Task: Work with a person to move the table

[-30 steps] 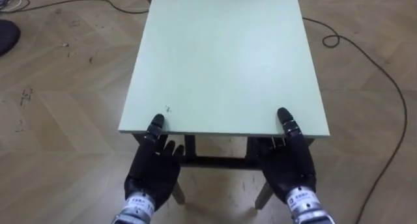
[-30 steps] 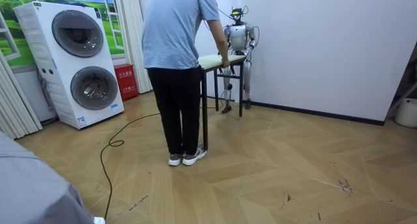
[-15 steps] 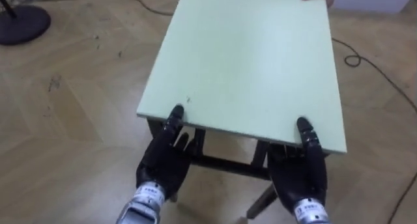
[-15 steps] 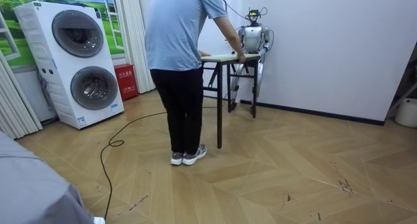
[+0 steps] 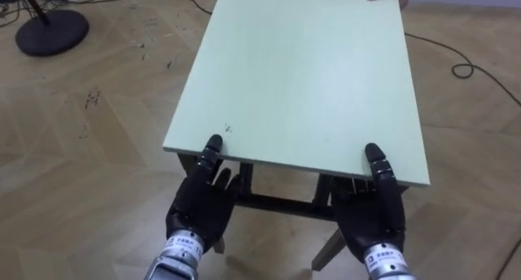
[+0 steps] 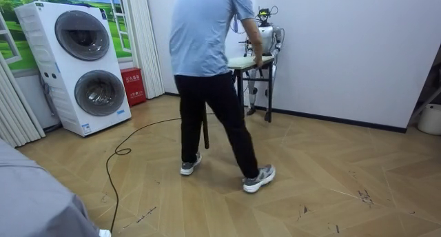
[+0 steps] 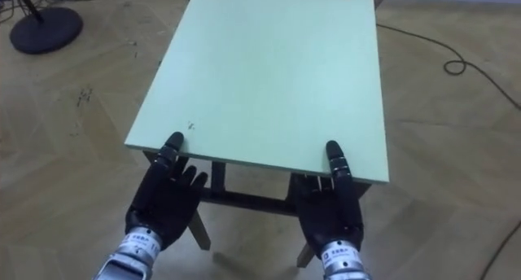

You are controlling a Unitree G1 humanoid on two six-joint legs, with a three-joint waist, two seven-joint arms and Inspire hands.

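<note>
- You are working in a home-like laundry room. In the room view a stacked washer and dryer [image 6: 89, 65] are standing beside long curtains [image 6: 148, 37].
- Herringbone wood floor [image 5: 73, 166] is spreading out to the left of your left hand [image 5: 203, 207].
- A round black stand base [image 5: 53, 32] is sitting well ahead and left of that hand. A loose cable [image 5: 462, 71] is trailing ahead and right of your right hand [image 5: 370, 219], so the room is also serving as a recording space.
</note>
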